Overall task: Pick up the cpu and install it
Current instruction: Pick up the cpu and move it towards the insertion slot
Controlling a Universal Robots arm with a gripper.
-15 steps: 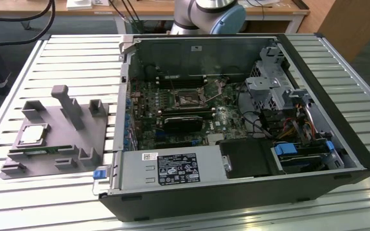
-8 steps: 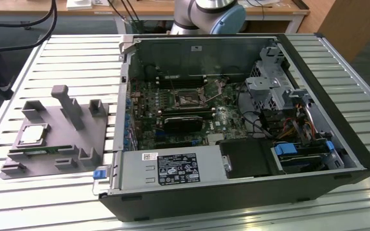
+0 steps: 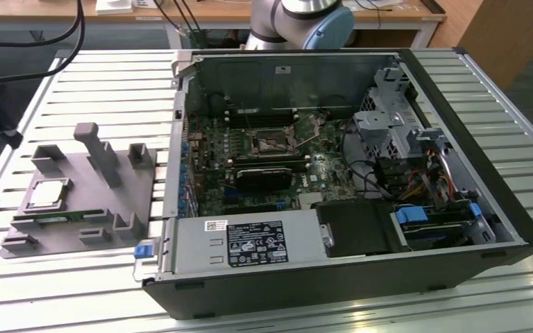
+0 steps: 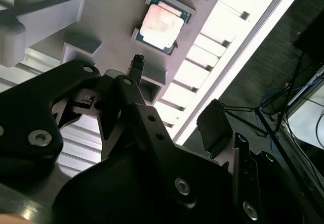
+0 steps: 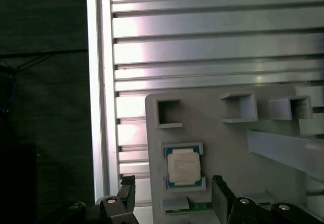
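Observation:
The cpu (image 3: 46,194) is a small square chip with a silvery top. It lies flat in a recess of the grey holder (image 3: 141,189), on the slatted table at the exterior view's left. Both wrist views look at it from some way off: cpu (image 5: 184,167), cpu (image 4: 162,26). My gripper (image 5: 172,184) is open, its two black fingers standing wide apart on either side of the chip's line, with nothing between them. In the second wrist view the gripper (image 4: 174,90) hangs apart from the holder (image 4: 116,11).
The open computer case (image 3: 341,173) lies at the exterior view's right, with the motherboard socket (image 3: 271,143) and a black heatsink (image 3: 264,177) inside. A green memory stick (image 3: 58,216) and upright grey posts (image 3: 100,152) share the holder. The table edge (image 5: 98,107) runs beside the holder.

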